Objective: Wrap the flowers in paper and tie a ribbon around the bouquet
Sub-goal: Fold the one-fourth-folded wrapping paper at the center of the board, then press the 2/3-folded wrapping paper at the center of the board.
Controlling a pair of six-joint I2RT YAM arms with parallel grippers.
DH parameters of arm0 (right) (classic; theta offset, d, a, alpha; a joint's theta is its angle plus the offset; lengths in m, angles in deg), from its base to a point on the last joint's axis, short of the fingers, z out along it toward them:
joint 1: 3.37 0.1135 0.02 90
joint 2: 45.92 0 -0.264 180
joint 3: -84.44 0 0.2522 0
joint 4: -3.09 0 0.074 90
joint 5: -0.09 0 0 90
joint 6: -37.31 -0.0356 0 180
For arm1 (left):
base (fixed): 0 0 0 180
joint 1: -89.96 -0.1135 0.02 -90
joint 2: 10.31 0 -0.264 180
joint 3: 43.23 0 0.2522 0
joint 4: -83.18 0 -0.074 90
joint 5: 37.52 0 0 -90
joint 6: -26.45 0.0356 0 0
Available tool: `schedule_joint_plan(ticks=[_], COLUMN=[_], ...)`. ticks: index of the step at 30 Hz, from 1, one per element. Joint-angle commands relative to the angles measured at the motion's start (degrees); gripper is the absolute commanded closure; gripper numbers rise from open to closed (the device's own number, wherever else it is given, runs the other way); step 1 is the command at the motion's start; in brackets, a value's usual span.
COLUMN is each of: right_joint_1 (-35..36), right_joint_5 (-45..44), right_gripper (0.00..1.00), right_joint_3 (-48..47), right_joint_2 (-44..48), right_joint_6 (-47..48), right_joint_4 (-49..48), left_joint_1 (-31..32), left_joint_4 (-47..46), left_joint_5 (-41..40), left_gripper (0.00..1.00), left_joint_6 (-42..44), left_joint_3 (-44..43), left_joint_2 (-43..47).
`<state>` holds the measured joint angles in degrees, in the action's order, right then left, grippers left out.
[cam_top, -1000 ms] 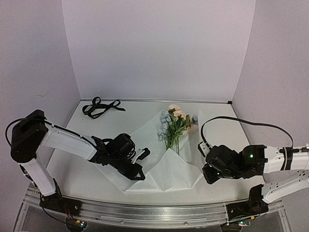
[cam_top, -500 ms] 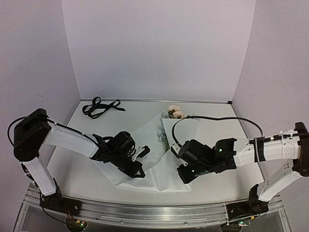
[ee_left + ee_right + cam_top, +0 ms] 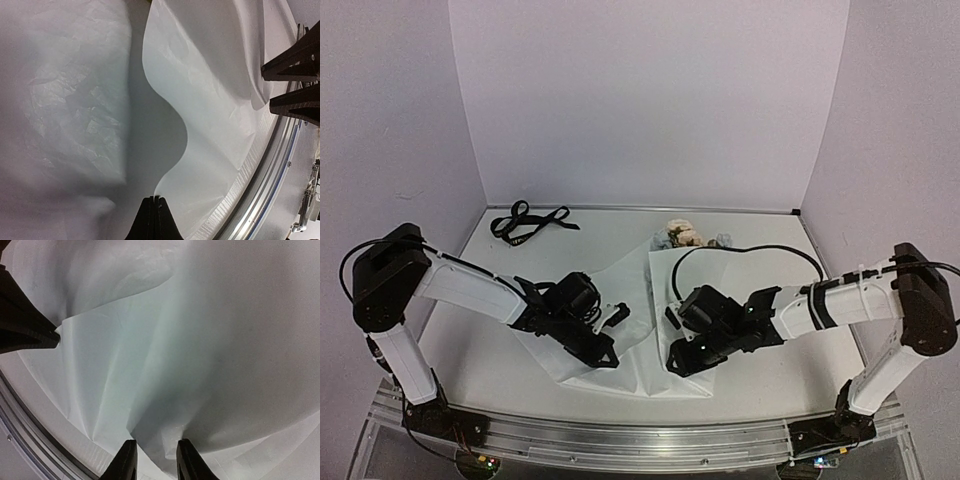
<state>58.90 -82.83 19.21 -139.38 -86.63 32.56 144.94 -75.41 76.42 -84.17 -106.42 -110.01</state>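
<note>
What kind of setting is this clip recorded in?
Probably a lab test booth, not a shop: plain pale walls box in a white table, and the left arm and right arm are bolted to a metal rail.

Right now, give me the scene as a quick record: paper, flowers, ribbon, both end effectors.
paper: white sheet, folded over the flowers
flowers: only blooms show, past the paper's far edge
ribbon: loose, far left corner, untouched
left end effector: shut on the paper's edge
right end effector: open, over the paper
</note>
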Motion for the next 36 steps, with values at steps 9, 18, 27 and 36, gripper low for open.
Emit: schedule_joint_plan(ticks=[9, 18, 27, 36], right_joint_1=[-4.5, -3.8, -0.8, -0.2], right_joint_5=[1.6, 5.1, 4.7, 4.9], right_gripper=[0.55, 0.78, 0.79, 0.80], right_joint_3=[8.2, 2.9, 1.6, 0.9], right_joint_2=[12.1, 3.6, -0.6, -3.8], right_joint_6=[-1.9, -4.7, -5.8, -7.2], right_joint_4=[0.2, 1.4, 1.6, 1.4], left_joint_1=[-1.0, -1.8, -2.2, -2.4], left_joint_4=[1.6, 2.5, 3.6, 6.5], left_joint_5=[-0.4, -1.3, -3.2, -7.9], left_gripper=[1.00, 1.00, 1.00, 0.84], left_joint_6=[2.7, 2.9, 1.9, 0.3], left_joint_3=[-2.9, -4.4, -4.4, -3.7], left_joint_2=[-0.7, -1.5, -1.5, 3.3])
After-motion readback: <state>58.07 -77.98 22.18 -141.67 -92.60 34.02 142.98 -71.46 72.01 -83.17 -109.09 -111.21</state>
